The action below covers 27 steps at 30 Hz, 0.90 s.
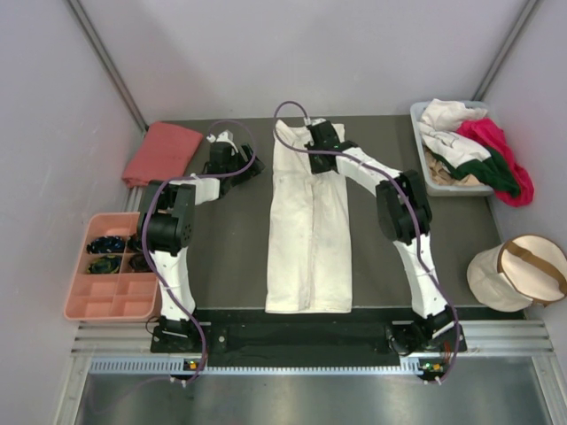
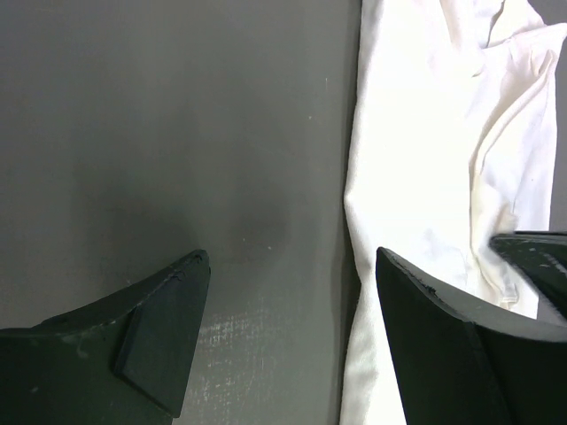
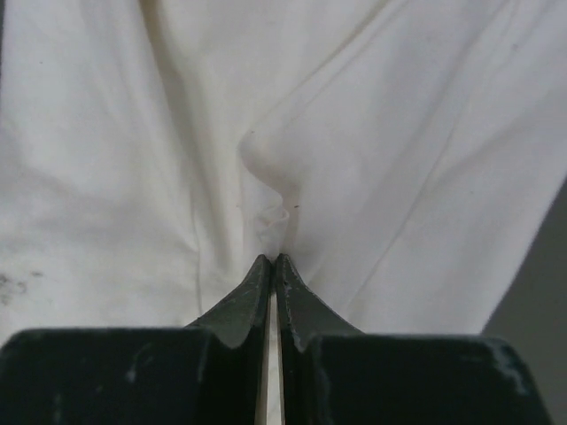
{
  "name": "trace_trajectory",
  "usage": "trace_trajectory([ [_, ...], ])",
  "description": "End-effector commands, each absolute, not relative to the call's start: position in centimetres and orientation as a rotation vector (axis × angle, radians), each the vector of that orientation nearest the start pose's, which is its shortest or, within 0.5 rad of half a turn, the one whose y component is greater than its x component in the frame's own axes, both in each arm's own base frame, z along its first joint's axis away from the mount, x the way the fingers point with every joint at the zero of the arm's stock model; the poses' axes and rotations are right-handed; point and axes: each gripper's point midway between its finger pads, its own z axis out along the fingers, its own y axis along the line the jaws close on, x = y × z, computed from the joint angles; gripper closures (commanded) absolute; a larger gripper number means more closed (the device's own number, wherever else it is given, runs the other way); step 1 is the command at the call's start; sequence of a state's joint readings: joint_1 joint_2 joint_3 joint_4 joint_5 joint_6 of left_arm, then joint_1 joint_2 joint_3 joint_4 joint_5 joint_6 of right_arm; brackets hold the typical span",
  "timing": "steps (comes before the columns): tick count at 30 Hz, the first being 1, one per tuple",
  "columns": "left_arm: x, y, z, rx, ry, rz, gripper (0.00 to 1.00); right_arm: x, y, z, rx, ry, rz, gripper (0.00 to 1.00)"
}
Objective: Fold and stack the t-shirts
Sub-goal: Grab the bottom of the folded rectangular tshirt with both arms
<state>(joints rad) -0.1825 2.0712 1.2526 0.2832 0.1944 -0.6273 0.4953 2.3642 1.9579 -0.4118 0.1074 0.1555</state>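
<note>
**Right gripper pinches the far end of the long-folded shirt**

The cream-white t-shirt [image 1: 310, 230] lies mid-table as a narrow strip, its hem at the near edge and its length running away from the arms. At its far end the right gripper [image 3: 273, 261] is clamped tight on a raised ridge of cloth, probably to tug the folded-in layer a little straighter. The left gripper [image 2: 292, 266] hangs with its jaws wide and empty over the bare mat just beside the strip's left edge, holding nothing down.

Nearer in, the pink tray [image 1: 71, 292] and the beige pouch [image 1: 518, 270] flank the table, well clear. Farther back sit the folded salmon-pink t-shirt [image 1: 162, 152] on the left and the grey bin [image 1: 454, 189] of unfolded shirts on the right. Nothing blocks the tug.
</note>
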Motion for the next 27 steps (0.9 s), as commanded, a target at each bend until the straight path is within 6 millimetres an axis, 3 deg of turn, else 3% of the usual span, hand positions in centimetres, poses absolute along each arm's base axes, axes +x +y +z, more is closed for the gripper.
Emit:
trace_trajectory([
  [1, 52.7, -15.9, 4.5, -0.365, 2.168, -0.69, 0.2, 55.0, 24.9, 10.4, -0.195, 2.245, 0.171, 1.0],
  [18, 52.7, -15.9, 4.4, -0.365, 2.17, -0.691, 0.2, 54.8, 21.0, 12.2, 0.04, 2.193, 0.054, 1.0],
  [27, 52.8, -16.0, 4.6, -0.362, 2.165, -0.698, 0.2, 53.9, 20.2, 12.8, 0.083, 2.191, 0.039, 1.0],
])
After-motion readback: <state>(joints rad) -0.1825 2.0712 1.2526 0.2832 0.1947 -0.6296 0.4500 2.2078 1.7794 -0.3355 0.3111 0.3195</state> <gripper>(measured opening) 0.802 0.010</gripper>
